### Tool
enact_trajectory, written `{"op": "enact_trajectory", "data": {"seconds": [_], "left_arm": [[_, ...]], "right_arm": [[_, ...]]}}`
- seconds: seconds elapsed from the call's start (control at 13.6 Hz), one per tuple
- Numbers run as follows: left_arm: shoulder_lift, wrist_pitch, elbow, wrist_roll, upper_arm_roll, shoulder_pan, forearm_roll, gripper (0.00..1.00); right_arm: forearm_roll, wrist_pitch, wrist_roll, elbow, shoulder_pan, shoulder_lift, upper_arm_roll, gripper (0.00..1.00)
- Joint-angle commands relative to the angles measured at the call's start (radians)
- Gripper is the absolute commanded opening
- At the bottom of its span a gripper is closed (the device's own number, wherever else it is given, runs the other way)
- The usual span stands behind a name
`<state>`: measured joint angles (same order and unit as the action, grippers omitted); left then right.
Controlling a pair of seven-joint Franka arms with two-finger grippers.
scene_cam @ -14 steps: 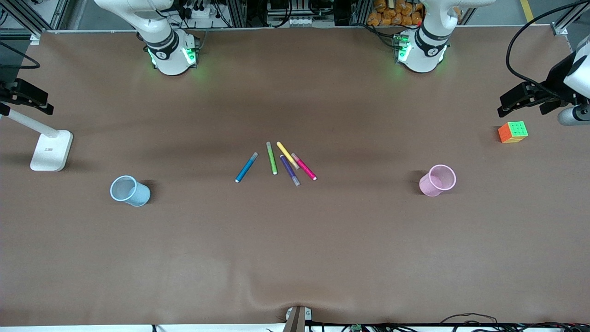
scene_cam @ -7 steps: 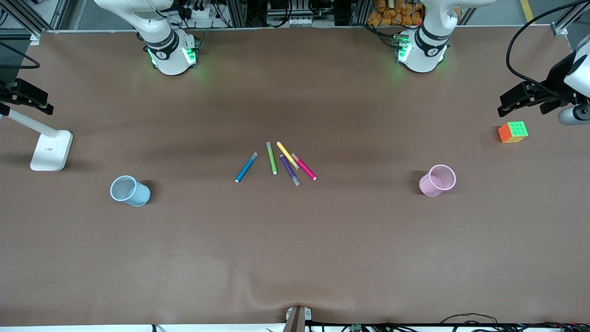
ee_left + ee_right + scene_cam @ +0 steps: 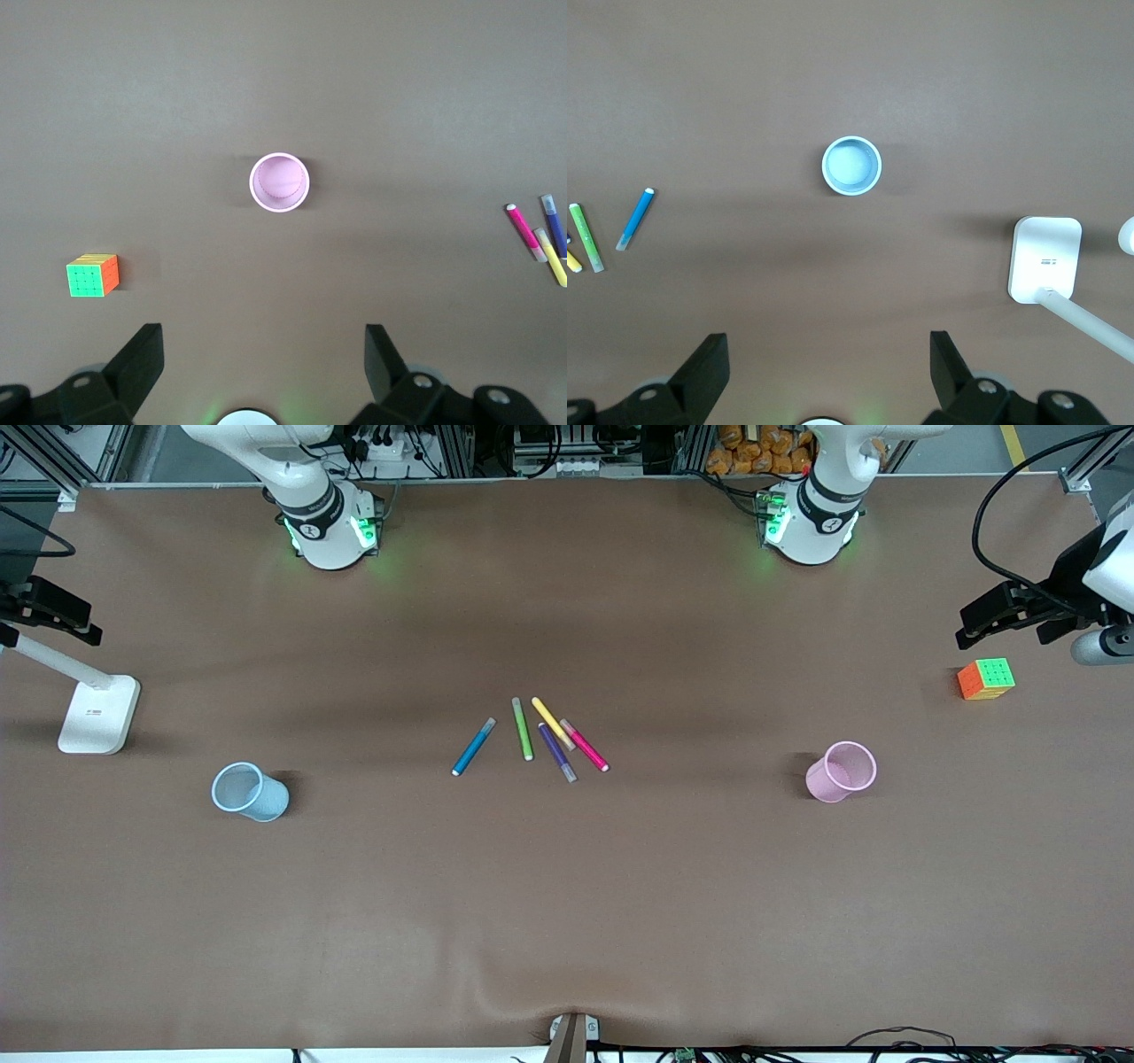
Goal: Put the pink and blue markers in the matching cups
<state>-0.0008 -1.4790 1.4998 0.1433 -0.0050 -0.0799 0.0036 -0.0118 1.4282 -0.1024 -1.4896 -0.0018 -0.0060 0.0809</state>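
**Markers lie mid-table, cups stand apart, both arms held high**

In the front view, going from the frame's left edge, a white stand [image 3: 97, 713] sits at mid-left. Lower and a little inward stands the blue cup [image 3: 250, 791], upright and holding nothing. At frame centre five markers lie fanned on the table [image 3: 567, 921]: the blue marker [image 3: 473, 747] first, then the green marker [image 3: 523, 729], the yellow marker [image 3: 552, 723], the purple marker [image 3: 557, 752] and the pink marker [image 3: 585, 746], whose grey cap end touches the yellow one. The pink cup [image 3: 840, 771] stands at centre-right, also holding nothing. A colour cube [image 3: 985, 678] rests near the right edge.

The right gripper [image 3: 829, 376] hangs high above the blue cup, fingers spread wide, gripping nothing. The left gripper [image 3: 264, 372] hangs likewise above the pink cup, fingers wide apart and bare.
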Motion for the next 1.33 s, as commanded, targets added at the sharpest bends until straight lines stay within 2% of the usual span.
{"op": "enact_trajectory", "data": {"seconds": [0.0,0.88,1.25], "left_arm": [[-0.018,0.012,0.01,-0.004,-0.001,0.002,-0.01,1.0],[-0.002,0.009,0.01,0.013,-0.003,-0.009,-0.01,1.0],[0.048,-0.006,0.01,0.076,-0.059,-0.012,-0.001,1.0]], "right_arm": [[0.018,-0.014,0.004,0.018,-0.014,0.009,-0.007,1.0],[0.018,-0.012,0.004,0.018,-0.012,0.011,-0.007,1.0],[0.019,-0.014,0.004,0.018,-0.014,0.011,-0.007,1.0]]}}
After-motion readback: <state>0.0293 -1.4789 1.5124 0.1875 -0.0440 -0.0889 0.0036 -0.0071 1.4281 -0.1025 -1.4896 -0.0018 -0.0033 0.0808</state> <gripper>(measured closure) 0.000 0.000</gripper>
